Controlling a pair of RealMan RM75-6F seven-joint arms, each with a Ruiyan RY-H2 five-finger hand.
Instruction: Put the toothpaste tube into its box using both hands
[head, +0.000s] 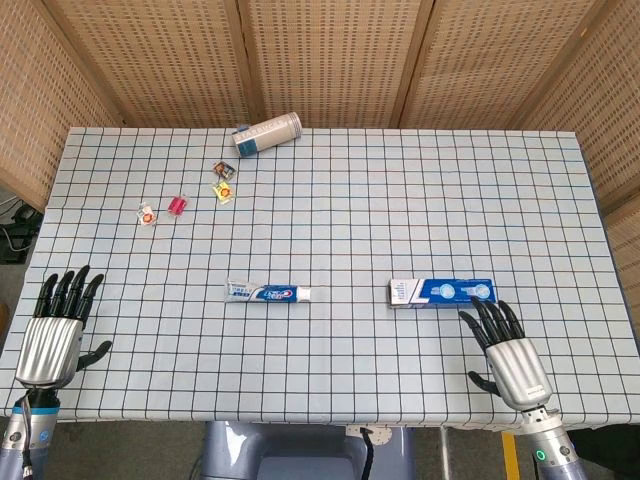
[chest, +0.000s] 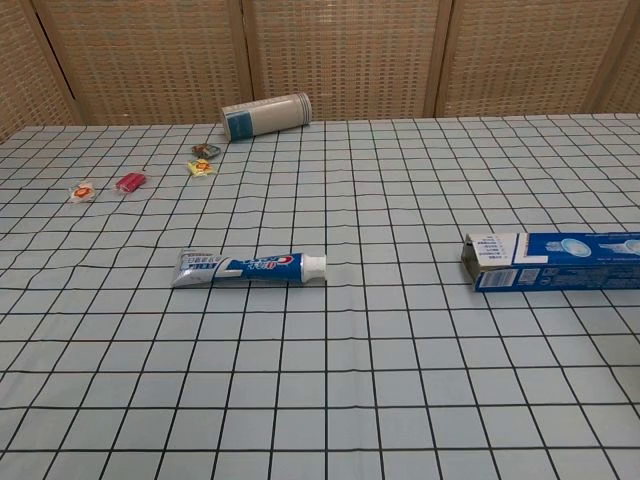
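Note:
A blue and white toothpaste tube lies flat near the table's middle, its white cap pointing right. To its right lies the blue toothpaste box, its open end facing the tube. My right hand hovers just in front of the box's right end, fingers spread, holding nothing. Far from the tube, my left hand sits at the table's front left corner, fingers apart and empty. The chest view shows neither hand.
A white cylindrical can lies on its side at the back. Several small wrapped sweets are scattered at the back left. The grid-patterned tablecloth covers the table; wicker screens stand behind.

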